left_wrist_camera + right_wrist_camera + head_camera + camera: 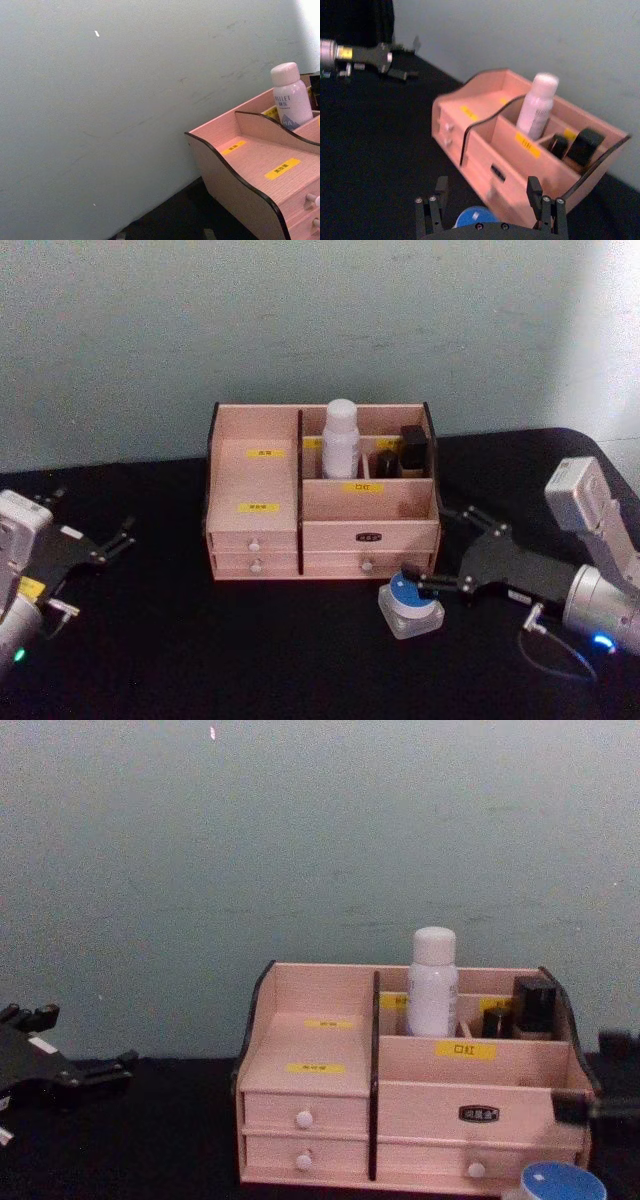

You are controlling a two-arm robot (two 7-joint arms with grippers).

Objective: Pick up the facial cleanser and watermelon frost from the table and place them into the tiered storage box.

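The right gripper (pixel 416 585), jaws spread and empty, is hovering near the watermelon frost (pixel 408 618) just in front of the tiered storage box (pixel 255 480), where the facial cleanser (pixel 340 440) is already standing, so it probably needs lowering next, while the left gripper (pixel 115 540) is idling open at the left.

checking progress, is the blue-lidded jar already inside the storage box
No, the blue-lidded jar stands on the black table in front of the storage box, with the right gripper beside it.

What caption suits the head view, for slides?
Right gripper open by blue-lidded jar before tiered storage box; left gripper parked left.
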